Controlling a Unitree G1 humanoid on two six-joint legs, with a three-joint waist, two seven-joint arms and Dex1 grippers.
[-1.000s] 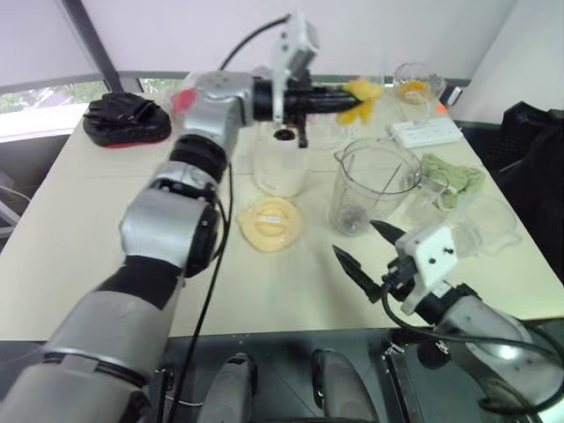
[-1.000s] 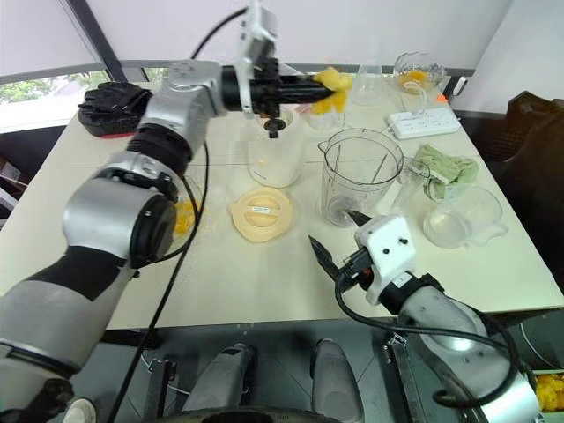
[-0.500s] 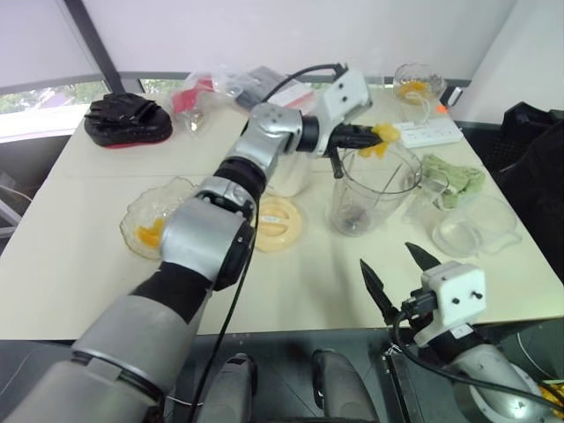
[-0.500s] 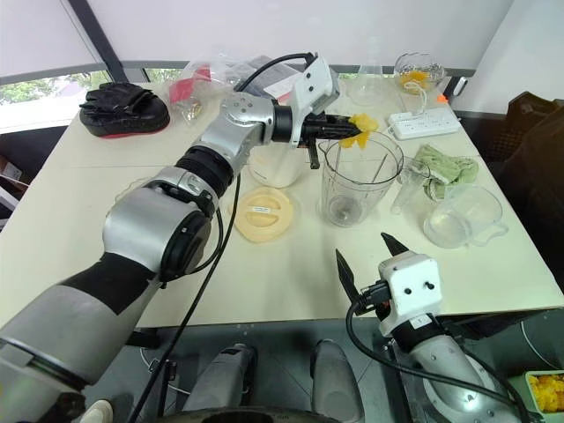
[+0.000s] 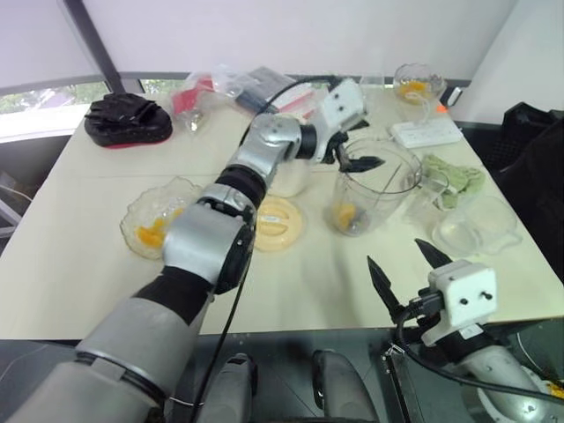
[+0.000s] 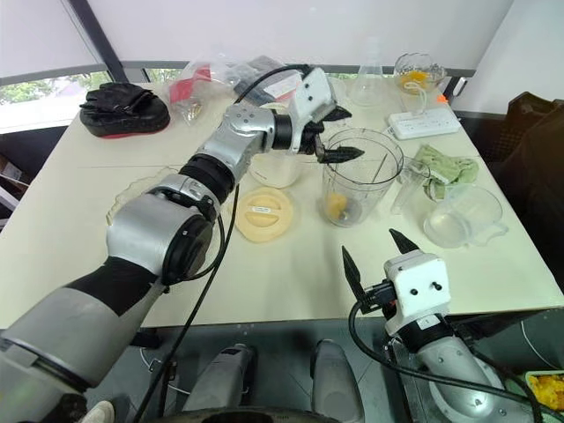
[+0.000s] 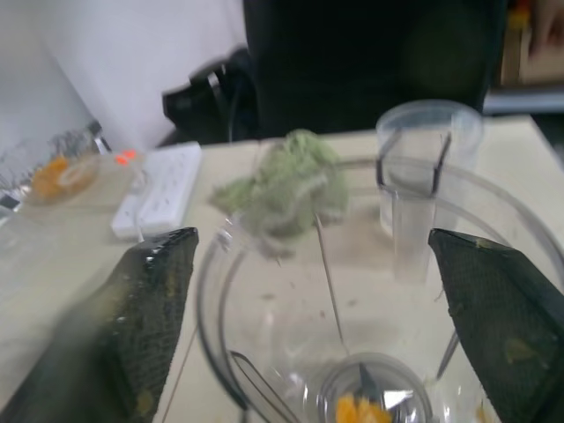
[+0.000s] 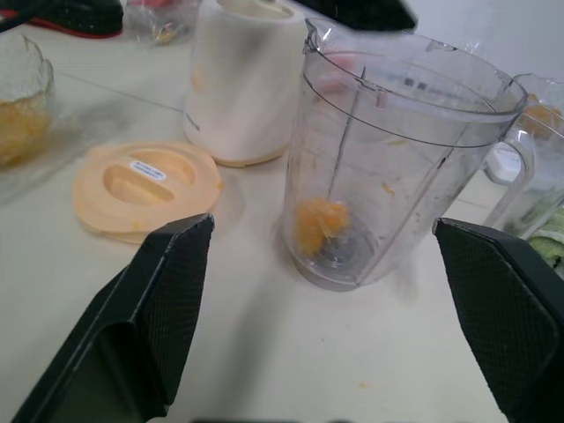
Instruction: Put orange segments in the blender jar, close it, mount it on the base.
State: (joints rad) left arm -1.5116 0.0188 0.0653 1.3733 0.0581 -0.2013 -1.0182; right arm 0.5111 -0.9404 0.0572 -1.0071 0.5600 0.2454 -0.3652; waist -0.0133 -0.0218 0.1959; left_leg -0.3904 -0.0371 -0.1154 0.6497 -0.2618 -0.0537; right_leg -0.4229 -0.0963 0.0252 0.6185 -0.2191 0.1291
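Orange segments (image 6: 336, 206) sit at the bottom of your blender jar (image 6: 357, 181) on the table (image 6: 79, 203) because your left jaws (image 6: 334, 132) hang wide open over its rim, and your right jaws (image 6: 374, 256) wait open nearby.

The left gripper (image 5: 355, 144) hangs over the rim of the blender jar (image 5: 381, 189), its fingers spread; orange segments (image 5: 345, 214) lie at the jar's bottom. The base (image 5: 282, 176) stands beside the jar. The right gripper (image 5: 407, 267) hovers open near the tabletop (image 5: 79, 256) edge
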